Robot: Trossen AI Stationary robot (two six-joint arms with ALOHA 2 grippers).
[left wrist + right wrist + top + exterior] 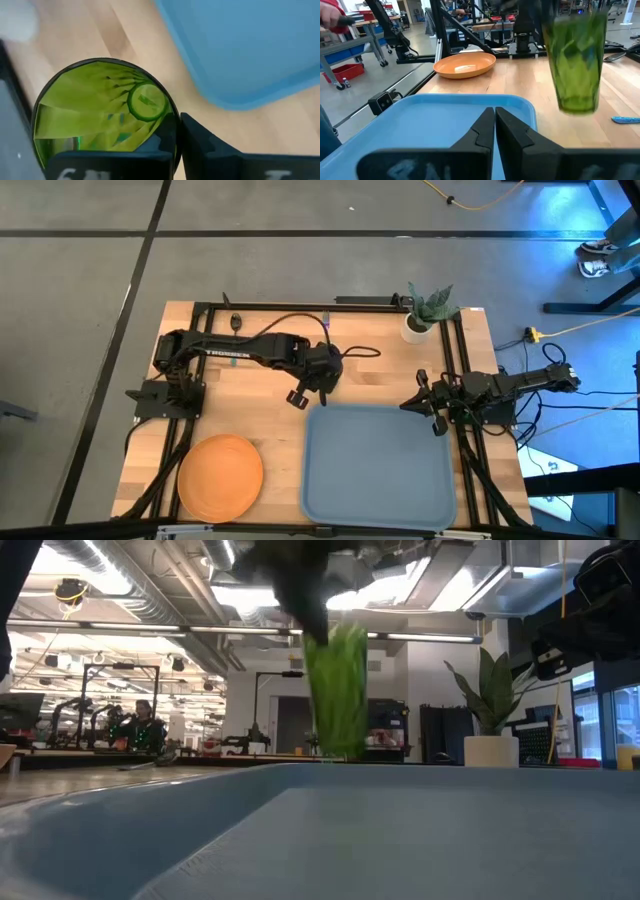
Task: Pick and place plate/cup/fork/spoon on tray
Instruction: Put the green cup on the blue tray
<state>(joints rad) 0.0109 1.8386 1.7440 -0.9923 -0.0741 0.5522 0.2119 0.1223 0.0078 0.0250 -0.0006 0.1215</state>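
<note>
Cup (576, 60) is clamped by the left gripper (318, 385) and held off the table, just beyond the tray's (380, 470) far rim. Plate (220, 475) is seen on the wood beside the tray. Right gripper (432, 408), fingers closed together and empty, is parked at the tray's right edge.

On your wooden worktop (250, 405) a white pot with a green plant (424, 316) stands at the far right corner. Across the room you can see a seated person (143, 726) and a red bin (346, 73) on the floor.
</note>
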